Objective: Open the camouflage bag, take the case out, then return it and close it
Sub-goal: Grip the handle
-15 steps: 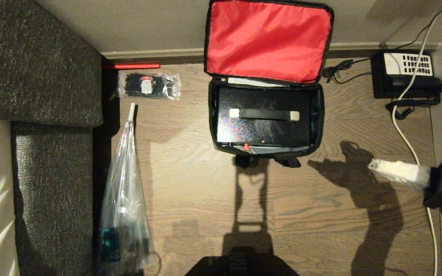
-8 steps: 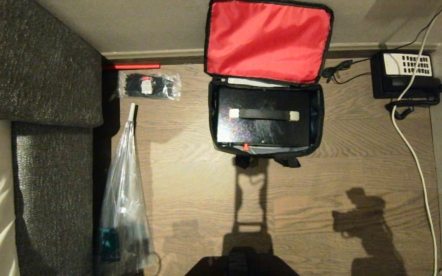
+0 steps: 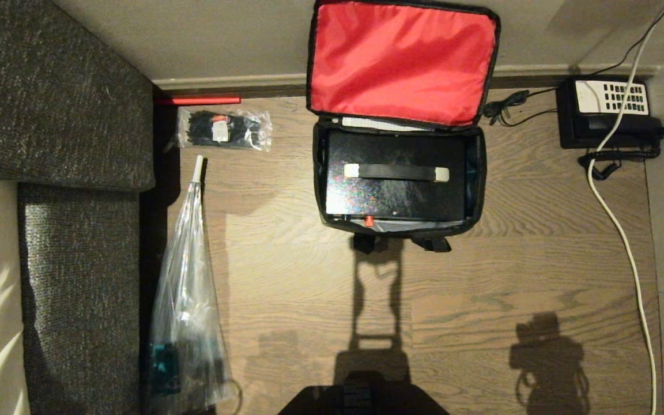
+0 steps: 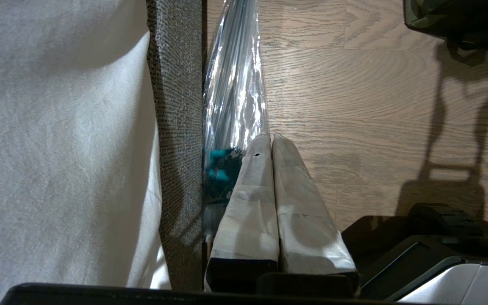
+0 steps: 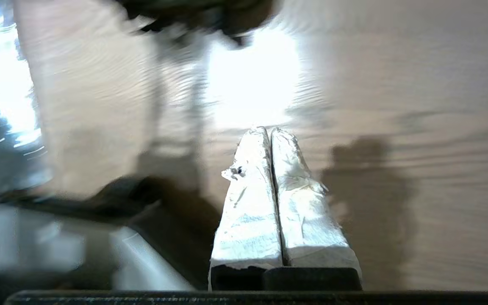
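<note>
The bag (image 3: 399, 124) hides the case's (image 3: 395, 181) sides. The bag's lid and the cable (image 3: 620, 225) at 3 o'clock are cut off by the edge. The right wrist view is blurred; the bag there is a dark smear.

The head camera looks steeply down on a wood-plank floor (image 3: 286, 276), taking in the open green-camouflage fabric bag with red lid lining (image 3: 401, 63) and the flat black hard case (image 3: 395, 181) inside it from well above. The left wrist camera sits high behind the closed, white-wrapped left gripper (image 4: 272, 137), facing steeply down on that floor beside a long clear plastic sleeve (image 4: 235, 84) which the head view (image 3: 185, 300) shares. The right wrist camera, blurred, looks past the closed right gripper (image 5: 269, 130) over the same planks.
</note>
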You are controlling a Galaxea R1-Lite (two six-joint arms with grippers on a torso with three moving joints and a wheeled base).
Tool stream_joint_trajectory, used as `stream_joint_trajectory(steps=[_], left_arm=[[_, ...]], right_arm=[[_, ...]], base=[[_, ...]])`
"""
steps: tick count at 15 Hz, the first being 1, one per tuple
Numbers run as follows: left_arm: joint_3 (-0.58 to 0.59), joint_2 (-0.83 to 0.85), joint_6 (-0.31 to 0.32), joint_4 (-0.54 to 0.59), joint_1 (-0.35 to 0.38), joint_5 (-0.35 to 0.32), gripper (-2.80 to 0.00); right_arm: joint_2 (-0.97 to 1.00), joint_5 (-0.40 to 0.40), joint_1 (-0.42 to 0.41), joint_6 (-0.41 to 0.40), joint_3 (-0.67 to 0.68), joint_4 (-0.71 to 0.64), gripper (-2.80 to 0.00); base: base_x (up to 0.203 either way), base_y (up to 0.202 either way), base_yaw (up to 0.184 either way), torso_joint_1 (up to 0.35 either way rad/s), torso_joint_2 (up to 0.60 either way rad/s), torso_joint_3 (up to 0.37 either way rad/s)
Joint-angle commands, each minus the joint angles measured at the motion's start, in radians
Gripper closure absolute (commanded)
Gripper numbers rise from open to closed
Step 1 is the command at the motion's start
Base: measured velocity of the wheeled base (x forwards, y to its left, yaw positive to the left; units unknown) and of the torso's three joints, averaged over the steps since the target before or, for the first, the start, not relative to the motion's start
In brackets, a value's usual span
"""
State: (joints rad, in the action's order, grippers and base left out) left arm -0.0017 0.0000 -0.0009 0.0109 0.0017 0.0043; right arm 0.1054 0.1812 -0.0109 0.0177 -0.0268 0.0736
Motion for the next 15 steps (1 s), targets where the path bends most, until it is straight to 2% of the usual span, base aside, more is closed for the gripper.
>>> stream_joint_trajectory(steps=[1,3,9,13,15], left_arm=[[0.000,0.000,-0.001,0.000,0.001,0.001,0.00],[0.000,0.000,-0.001,0.000,0.000,0.000,0.00],[0.000,0.000,-0.001,0.000,0.000,0.000,0.00],[0.000,0.000,-0.001,0.000,0.000,0.000,0.00],[0.000,0.000,-0.001,0.000,0.000,0.000,0.00]], right_arm=[[-0.053,-0.210,0.006,-0.020,0.016,-0.008,0.00],[-0.056,-0.202,0.008,0.060,0.038,-0.012,0.00],[-0.087,-0.195,0.008,0.041,0.041,-0.026,0.00],[-0.138,-0.198,0.011,0.060,0.041,-0.029,0.00],[-0.138,-0.195,0.011,0.031,0.041,-0.037,0.00]], base=[[0.000,0.000,0.000,0.000,0.00,0.000],[0.000,0.000,0.000,0.000,0.00,0.000],[0.000,0.000,0.000,0.000,0.00,0.000],[0.000,0.000,0.000,0.000,0.00,0.000],[0.000,0.000,0.000,0.000,0.00,0.000]])
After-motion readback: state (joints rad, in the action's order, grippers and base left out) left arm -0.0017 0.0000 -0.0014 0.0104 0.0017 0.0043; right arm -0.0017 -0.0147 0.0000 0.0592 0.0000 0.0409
